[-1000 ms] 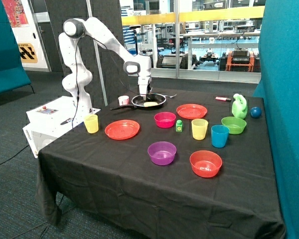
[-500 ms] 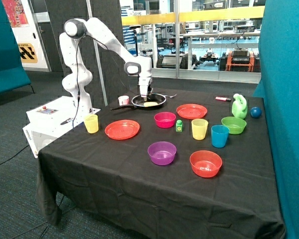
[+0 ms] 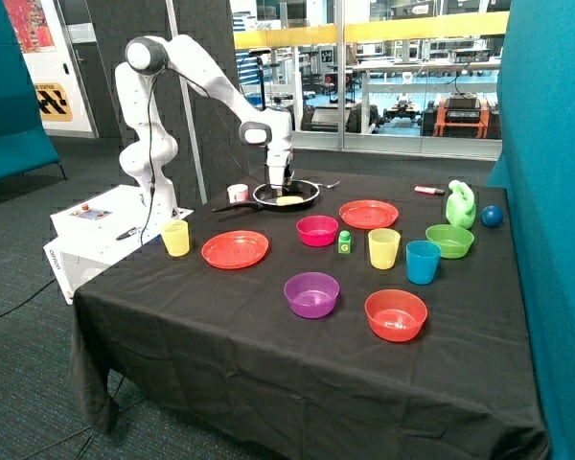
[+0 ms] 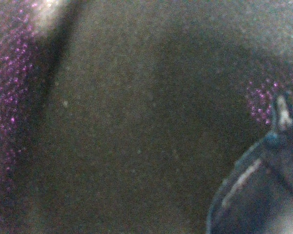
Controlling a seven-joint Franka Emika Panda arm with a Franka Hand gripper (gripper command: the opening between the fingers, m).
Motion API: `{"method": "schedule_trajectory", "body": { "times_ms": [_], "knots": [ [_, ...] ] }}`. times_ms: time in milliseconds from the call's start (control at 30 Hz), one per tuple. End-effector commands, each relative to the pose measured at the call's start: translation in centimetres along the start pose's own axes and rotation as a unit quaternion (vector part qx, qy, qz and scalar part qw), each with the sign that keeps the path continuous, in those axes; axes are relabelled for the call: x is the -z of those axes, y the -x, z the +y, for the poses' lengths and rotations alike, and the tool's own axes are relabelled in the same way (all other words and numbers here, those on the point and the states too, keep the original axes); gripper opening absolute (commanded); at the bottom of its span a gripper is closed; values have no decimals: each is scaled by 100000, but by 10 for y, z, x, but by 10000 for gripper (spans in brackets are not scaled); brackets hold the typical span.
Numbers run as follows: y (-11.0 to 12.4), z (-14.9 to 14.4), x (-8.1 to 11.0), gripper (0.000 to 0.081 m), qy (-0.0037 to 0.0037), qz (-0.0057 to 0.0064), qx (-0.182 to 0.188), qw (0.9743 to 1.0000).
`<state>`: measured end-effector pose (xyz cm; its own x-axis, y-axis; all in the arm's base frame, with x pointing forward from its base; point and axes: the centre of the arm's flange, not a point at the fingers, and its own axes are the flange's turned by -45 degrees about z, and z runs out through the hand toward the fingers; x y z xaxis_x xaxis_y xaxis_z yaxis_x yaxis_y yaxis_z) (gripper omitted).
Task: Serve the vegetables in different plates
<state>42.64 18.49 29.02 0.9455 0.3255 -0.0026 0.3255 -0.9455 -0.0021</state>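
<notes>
The gripper [image 3: 278, 188] reaches into the pan [image 3: 307, 186] beside the yellow vegetable [image 3: 289, 200] at the table's far side, its jaw state unclear; both plates [image 3: 235, 249] sit empty.

The end effector [image 3: 277, 185] hangs over the frying pan [image 3: 286, 194], behind both plates [image 3: 235, 249].
</notes>
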Motion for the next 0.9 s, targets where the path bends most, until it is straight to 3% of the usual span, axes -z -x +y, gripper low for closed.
{"method": "schedule_trajectory", "body": {
  "times_ms": [0, 867],
  "knots": [
    [-1, -3, -6, 570, 103, 132, -123, 100000],
    [-9, -1, -12, 543, 102, 132, -574, 99998]
  ]
}}
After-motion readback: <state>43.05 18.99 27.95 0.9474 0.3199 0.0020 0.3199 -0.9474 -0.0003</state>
